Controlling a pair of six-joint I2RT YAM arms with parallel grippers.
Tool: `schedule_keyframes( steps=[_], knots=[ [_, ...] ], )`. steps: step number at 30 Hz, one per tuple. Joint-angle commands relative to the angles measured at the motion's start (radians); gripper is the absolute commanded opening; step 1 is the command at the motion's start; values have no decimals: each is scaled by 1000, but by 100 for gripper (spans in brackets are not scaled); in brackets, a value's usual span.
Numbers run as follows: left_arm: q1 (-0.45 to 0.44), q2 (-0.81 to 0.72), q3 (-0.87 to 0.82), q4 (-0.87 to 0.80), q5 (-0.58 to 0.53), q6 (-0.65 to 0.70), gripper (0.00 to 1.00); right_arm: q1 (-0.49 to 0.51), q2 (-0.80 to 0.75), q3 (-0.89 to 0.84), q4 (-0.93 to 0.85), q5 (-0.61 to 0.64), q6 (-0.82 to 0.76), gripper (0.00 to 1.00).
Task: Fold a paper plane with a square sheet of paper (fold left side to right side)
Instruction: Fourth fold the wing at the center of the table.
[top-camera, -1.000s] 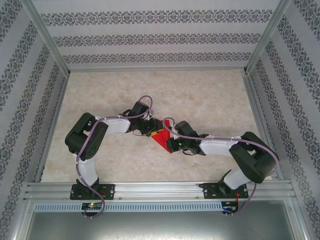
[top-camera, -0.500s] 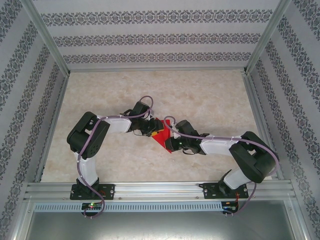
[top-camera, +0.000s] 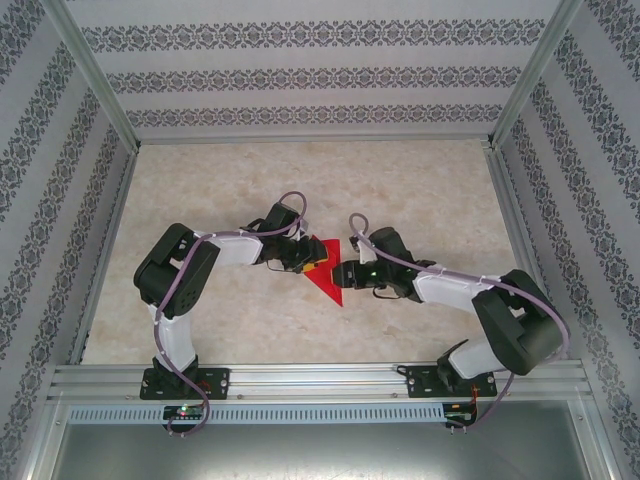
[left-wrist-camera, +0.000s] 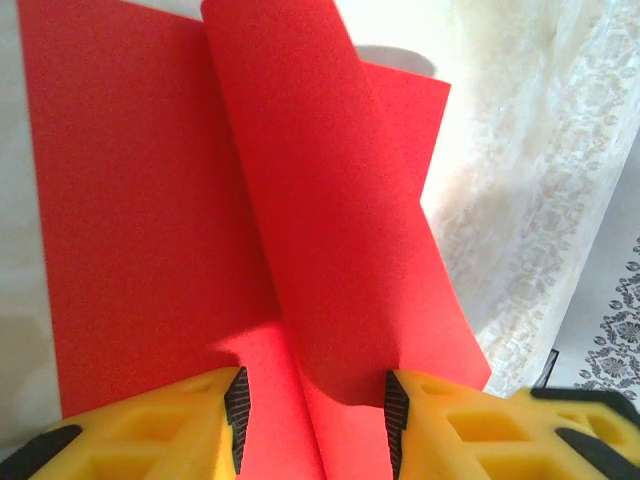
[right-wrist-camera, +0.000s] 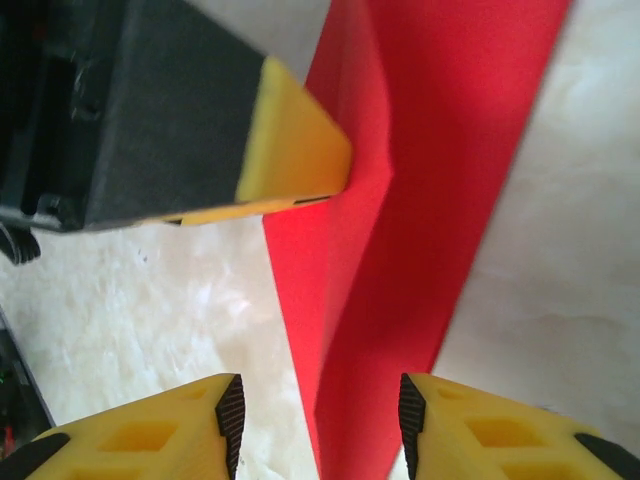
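Observation:
The square sheet of paper (top-camera: 328, 282) lies on the table as a folded red wedge shaped like a paper plane, its tip pointing toward the arms. My left gripper (top-camera: 307, 258) rests on its left part. In the left wrist view its fingers (left-wrist-camera: 312, 400) stand apart over the red paper (left-wrist-camera: 130, 200), with a raised, curling flap (left-wrist-camera: 330, 220) between them. My right gripper (top-camera: 346, 274) is at the paper's right edge. In the right wrist view it stands open (right-wrist-camera: 320, 410) above the creased paper (right-wrist-camera: 440, 150), gripping nothing. The left gripper's finger (right-wrist-camera: 295, 160) touches the paper's edge there.
The marbled tabletop (top-camera: 420, 190) is bounded by aluminium rails (top-camera: 300, 378) at the near edge and patterned walls (top-camera: 300, 80) on the other sides. Both arms' cables (top-camera: 290, 200) loop above the wrists near the paper.
My right gripper has opened, let go of the paper and risen, moving slightly farther from the arms' bases. More of the red wedge shows. The left gripper has stayed put.

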Motion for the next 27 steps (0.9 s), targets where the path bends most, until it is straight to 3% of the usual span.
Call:
schedule_keyframes(
  steps=[1, 5, 12, 16, 21, 27],
  knots=[
    [-13, 19, 2, -42, -30, -8, 44, -45, 41, 46, 24, -85, 42, 45],
    [-14, 21, 1, -44, -30, -9, 44, -64, 101, 69, 111, -165, 96, 42],
    [-14, 20, 0, -42, -30, -10, 44, -64, 201, 117, 146, -190, 135, 35],
    [-14, 19, 2, -42, -28, -8, 44, -61, 233, 131, 145, -191, 136, 24],
    [-14, 18, 3, -47, -28, -7, 44, -63, 246, 141, 76, -146, 88, 8],
    [-15, 19, 1, -46, -28, -4, 44, -66, 273, 171, -18, -69, 28, 4]
  ],
)
